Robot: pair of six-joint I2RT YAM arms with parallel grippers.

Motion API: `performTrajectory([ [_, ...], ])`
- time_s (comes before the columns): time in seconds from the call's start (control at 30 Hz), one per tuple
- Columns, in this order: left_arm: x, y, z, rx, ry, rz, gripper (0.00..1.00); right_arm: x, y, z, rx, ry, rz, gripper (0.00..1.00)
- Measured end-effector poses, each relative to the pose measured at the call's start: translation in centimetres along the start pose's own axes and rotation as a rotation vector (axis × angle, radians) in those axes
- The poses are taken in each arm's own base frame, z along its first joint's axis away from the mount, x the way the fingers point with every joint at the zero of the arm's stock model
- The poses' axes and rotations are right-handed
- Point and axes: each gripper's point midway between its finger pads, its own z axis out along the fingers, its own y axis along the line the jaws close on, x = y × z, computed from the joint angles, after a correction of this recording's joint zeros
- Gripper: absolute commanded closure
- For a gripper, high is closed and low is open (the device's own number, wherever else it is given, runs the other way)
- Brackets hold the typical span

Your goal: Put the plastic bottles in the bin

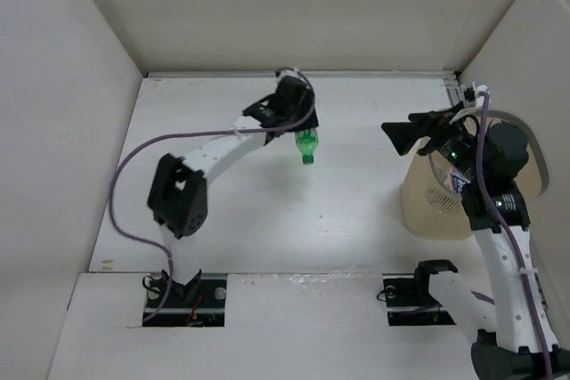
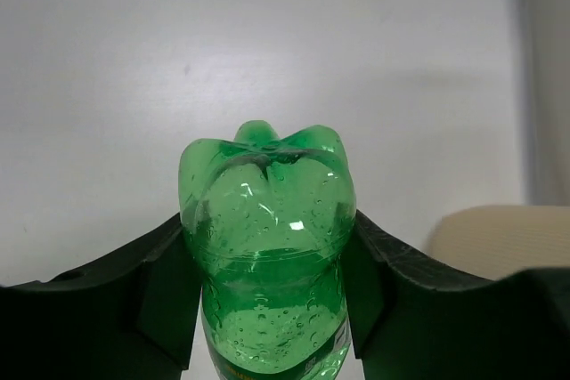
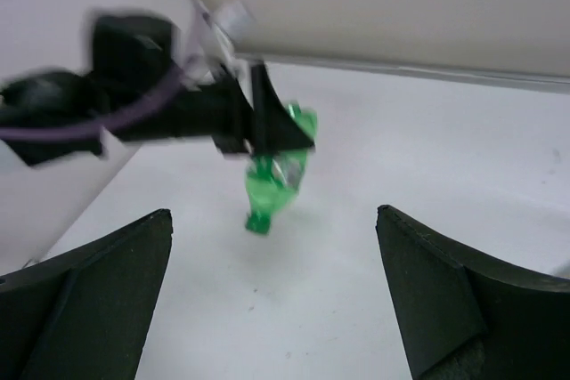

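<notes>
So the left gripper (image 2: 267, 251) clamps the green bottle (image 2: 263, 202) between its fingers near the base, bottom center; right gripper (image 3: 272, 300) gapes wide.

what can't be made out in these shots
- Inside of the bin: top view, the right arm covers its mouth.
- Cap of the green bottle: left wrist view, cut off by the bottom edge.
- Left end effector: right wrist view, motion-blurred.
</notes>
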Motion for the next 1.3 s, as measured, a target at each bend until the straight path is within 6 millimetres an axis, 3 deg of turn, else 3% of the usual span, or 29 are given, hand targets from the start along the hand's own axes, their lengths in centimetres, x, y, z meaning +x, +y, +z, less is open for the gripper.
performTrajectory([
  [0.13, -10.9, -3.8, -11.6, 0.283, -0.287, -0.054, 1.0, 2.6, 1.1, 2.2, -0.148, 0.075, 0.031, 0.0],
  [0.2, -14.5, -6.1, -18.4, 0.439, -0.427, -0.045, 1.0, 3.8, 2.4, 3.0, -0.221, 0.103, 0.057, 0.0],
  [0.3, -16.1, -8.7, -26.4, 0.641, -0.559, -0.008, 1.0, 4.4, 5.7, 4.1, -0.356, 0.115, 0.08, 0.0],
  [0.37, -15.6, -9.6, -29.4, 0.737, -0.591, 0.02, 1.0, 4.5, 8.4, 4.6, -0.45, 0.11, 0.082, 0.0],
  [0.47, -14.4, -10.3, -30.5, 0.811, -0.581, 0.054, 1.0, 4.8, 11.8, 5.6, -0.561, 0.117, 0.086, 0.0],
  [0.6, -12.8, -10.7, -29.0, 0.843, -0.515, 0.082, 1.0, 5.5, 15.5, 7.7, -0.653, 0.128, 0.096, 0.0],
  [0.8, -11.3, -10.9, -28.2, 0.875, -0.459, 0.09, 1.0, 6.5, 17.9, 10.9, -0.687, 0.118, 0.111, 0.0],
  [0.87, -10.9, -11.0, -28.1, 0.887, -0.449, 0.087, 1.0, 6.2, 18.2, 12.0, -0.682, 0.101, 0.114, 0.05],
  [0.93, -10.3, -11.0, -27.8, 0.895, -0.431, 0.086, 1.0, 5.8, 18.5, 12.9, -0.68, 0.076, 0.113, 0.15],
  [1.03, -10.0, -10.9, -27.7, 0.896, -0.432, 0.093, 1.0, 5.7, 18.7, 13.6, -0.678, 0.065, 0.138, 0.71],
  [1.07, -10.1, -10.9, -27.7, 0.897, -0.433, 0.093, 0.91, 5.7, 18.7, 13.7, -0.678, 0.065, 0.142, 0.89],
  [1.13, -10.2, -10.6, -27.8, 0.887, -0.443, 0.089, 0.62, 5.6, 18.7, 13.9, -0.675, 0.058, 0.147, 0.99],
  [1.17, -10.3, -10.6, -27.9, 0.885, -0.449, 0.088, 0.01, 5.5, 18.8, 13.9, -0.678, 0.055, 0.148, 1.0],
  [1.3, -11.0, -10.1, -28.6, 0.86, -0.487, 0.06, 0.0, 5.0, 18.9, 13.7, -0.671, 0.031, 0.14, 1.0],
])
